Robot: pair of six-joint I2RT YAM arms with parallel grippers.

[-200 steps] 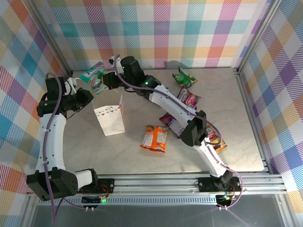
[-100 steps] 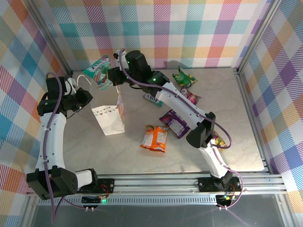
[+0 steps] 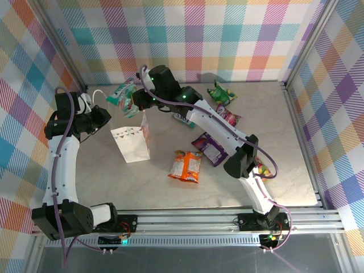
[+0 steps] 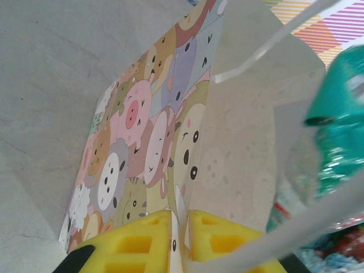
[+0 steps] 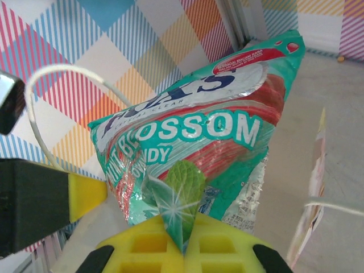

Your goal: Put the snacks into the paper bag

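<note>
Right wrist: teal packet (image 5: 196, 142) pinched in right gripper (image 5: 181, 227), near paper bag (image 5: 311, 207).

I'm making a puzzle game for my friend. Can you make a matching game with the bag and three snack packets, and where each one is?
Things:
1 teal Fox's candy packet
2 paper bag
3 orange packet
4 green packet

Places:
A lying flat on the table, right of the bag
B near the far wall
C gripped by the right end effector
D wall pinched by the left end effector

Pairs: 1-C, 2-D, 3-A, 4-B

teal packet (image 5: 216, 142), cartoon-animal paper bag (image 4: 145, 148), pastel plaid walls (image 3: 227, 34).
</note>
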